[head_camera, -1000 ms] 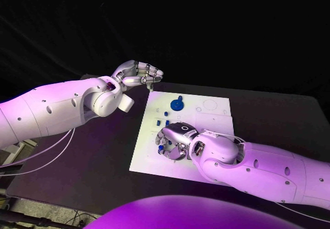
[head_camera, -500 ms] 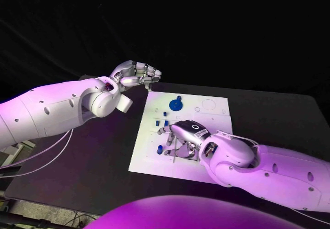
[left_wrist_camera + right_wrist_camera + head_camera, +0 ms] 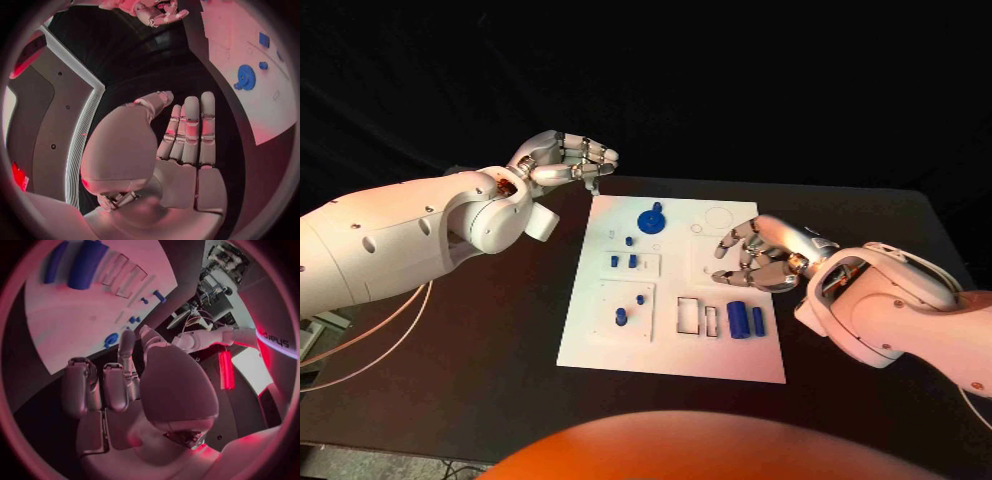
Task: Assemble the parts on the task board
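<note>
Fingers of the left hand (image 3: 564, 160) are curled inward with nothing in them; it hangs in the upper left of the head view, just off the far left corner of the white rectangular task board (image 3: 610, 340). In the left wrist view those fingers (image 3: 190, 130) lie side by side, bent over the palm, the thumb beside them, again with nothing held. The right hand (image 3: 764, 253) sits right of centre in the head view, over the board's right edge, its fingers (image 3: 733, 240) bent and slightly apart around nothing; the right wrist view shows the same hand (image 3: 119, 385) half curled and free of any part.

The board lies in the middle of the frame on the black table (image 3: 473, 340). On it, counted in the head view: one blue round gear-like disc (image 3: 652, 221) near the far edge, with a small blue nub just beyond it; two small blue pegs (image 3: 632, 261) in the block below the disc, a third on the board just beyond the block; two small blue studs (image 3: 622, 317) on the raised square plate at lower left; two long blue bars (image 3: 737, 320) lying side by side at lower right, next to two outlined rectangular slots (image 3: 688, 315). Faint circle outlines mark the far right corner. Whether each small piece stands in a socket or lies loose cannot be told.

Behind the table the room is dark.
</note>
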{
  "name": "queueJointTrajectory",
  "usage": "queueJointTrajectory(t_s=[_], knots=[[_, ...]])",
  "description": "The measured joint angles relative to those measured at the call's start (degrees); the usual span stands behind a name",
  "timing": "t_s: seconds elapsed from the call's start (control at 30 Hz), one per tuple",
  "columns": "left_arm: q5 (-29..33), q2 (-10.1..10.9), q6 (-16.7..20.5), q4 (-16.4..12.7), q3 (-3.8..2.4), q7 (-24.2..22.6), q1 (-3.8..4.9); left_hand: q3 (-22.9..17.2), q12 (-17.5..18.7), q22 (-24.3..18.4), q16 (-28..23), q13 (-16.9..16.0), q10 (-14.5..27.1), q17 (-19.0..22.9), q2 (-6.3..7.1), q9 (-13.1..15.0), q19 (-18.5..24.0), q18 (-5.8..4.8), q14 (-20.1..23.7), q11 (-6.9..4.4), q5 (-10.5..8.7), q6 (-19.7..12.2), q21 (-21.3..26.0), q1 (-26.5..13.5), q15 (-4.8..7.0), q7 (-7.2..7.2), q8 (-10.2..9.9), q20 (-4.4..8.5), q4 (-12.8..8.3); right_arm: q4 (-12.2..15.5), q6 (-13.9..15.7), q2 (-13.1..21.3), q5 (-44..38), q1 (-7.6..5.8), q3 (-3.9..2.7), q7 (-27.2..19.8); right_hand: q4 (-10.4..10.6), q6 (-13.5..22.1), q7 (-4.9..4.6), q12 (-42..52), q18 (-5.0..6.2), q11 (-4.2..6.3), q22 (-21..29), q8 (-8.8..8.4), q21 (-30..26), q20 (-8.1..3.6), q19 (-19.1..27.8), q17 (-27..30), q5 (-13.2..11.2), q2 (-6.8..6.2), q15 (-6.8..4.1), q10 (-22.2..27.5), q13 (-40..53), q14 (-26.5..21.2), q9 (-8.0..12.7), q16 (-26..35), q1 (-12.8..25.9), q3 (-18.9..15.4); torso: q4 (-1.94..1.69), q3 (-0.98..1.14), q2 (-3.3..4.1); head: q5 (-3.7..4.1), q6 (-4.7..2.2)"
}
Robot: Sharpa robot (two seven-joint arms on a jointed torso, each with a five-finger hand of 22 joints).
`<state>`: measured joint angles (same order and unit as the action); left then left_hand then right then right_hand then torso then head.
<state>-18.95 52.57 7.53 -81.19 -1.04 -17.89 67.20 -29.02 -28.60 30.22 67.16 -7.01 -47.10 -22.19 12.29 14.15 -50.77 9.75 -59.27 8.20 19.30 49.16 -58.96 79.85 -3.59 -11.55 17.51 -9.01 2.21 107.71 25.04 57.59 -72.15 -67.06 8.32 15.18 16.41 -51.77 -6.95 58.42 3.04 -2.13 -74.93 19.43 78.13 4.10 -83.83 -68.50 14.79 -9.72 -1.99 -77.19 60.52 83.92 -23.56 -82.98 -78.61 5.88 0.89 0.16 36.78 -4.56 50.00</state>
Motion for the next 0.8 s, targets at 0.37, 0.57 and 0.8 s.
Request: queueJointTrajectory(t_s=[0.37, 0.57, 0.8], knots=[[0.0, 0.4, 0.0, -0.8, 0.18, 0.0, -0.05, 0.0, 0.0, 0.0, 0.0, 0.0, 0.0, 0.0, 0.0, 0.0, 0.0, 0.0, 0.0, 0.0, 0.0, 0.0, 0.0, 0.0, 0.0, 0.0, 0.0, 0.0, 0.0, 1.7, -0.5, 5.6, 4.3, 4.3, 0.63, 3.4, 0.4, 0.6, -0.01, 19.2, -0.9, -0.11, 0.0, 3.12, 3.8, 0.0, 0.0, -6.5, 0.4, 0.8, 0.01, -4.0, 14.4, 0.0, -0.9, -2.9, 3.0, -3.1, 0.94, 0.09, -0.32, 1.73, 0.0], [0.0, 0.4, 0.0, -1.0, 0.23, 0.0, -0.08, 0.0, 0.0, 0.0, 0.0, 0.0, 0.0, 0.0, 0.0, 0.0, 0.0, 0.0, 0.0, 0.0, 0.0, 0.0, 0.0, 0.0, 0.0, 0.0, 0.0, 0.0, 0.0, 1.4, -0.6, 4.8, 2.9, 6.36, 0.71, 5.9, 0.4, 0.8, 0.19, 19.2, -0.9, -0.12, 0.0, 3.4, 4.1, 0.0, 0.0, -6.5, 0.4, 1.19, 0.01, -4.0, 14.4, 0.0, -1.0, -2.9, 4.1, -4.0, 1.13, 0.14, -0.41, 1.9, 0.0], [0.0, 0.5, 0.0, -1.0, 0.29, 0.0, -0.13, 0.0, 0.0, 0.0, 0.0, 0.0, 0.0, 0.0, 0.0, 0.0, 0.0, 0.0, 0.0, 0.0, 0.0, 0.0, 0.0, 0.0, 0.0, 0.0, 0.0, 0.0, 0.0, 0.7, -0.5, 3.1, 1.0, 7.49, 0.71, 7.7, 0.3, 0.8, 0.19, 19.6, -0.9, -0.12, 0.0, 3.4, 4.7, 0.0, 0.0, -6.5, 0.4, 1.29, 0.01, -4.0, 14.4, 0.0, -1.0, -2.9, 4.6, -4.4, 1.12, 0.14, -0.39, 1.97, 0.0]])
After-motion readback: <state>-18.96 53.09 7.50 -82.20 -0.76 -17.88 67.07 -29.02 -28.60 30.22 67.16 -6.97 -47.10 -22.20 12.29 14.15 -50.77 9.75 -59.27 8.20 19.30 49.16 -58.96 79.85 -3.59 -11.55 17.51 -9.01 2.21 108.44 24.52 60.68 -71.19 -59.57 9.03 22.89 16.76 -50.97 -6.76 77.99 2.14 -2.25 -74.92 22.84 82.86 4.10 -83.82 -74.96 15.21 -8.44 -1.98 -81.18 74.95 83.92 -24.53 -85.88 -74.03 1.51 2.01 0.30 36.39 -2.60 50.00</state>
